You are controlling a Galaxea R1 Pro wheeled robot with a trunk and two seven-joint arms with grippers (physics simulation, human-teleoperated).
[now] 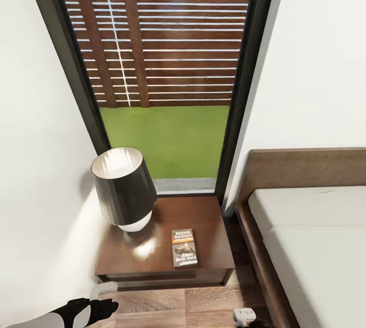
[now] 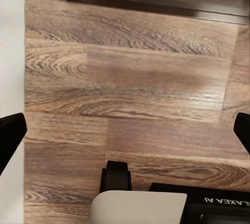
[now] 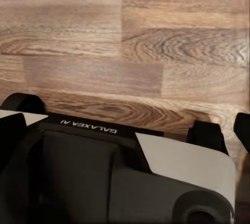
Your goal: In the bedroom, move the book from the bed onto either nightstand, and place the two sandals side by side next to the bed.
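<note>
On the nightstand [image 1: 203, 216] beside the bed [image 1: 305, 246], the book [image 1: 184, 247] is lying flat near a lamp [image 1: 123, 187]. Both claws, left [image 2: 125, 130] and right [image 3: 125, 125], are hanging wide open over floor [image 2: 135, 78], holding nothing.

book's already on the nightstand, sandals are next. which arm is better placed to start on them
Hard to call: no sandal is in view yet. The book lies on the nightstand. Both grippers, left and right, are open and empty over the floor, so either could start.
</note>
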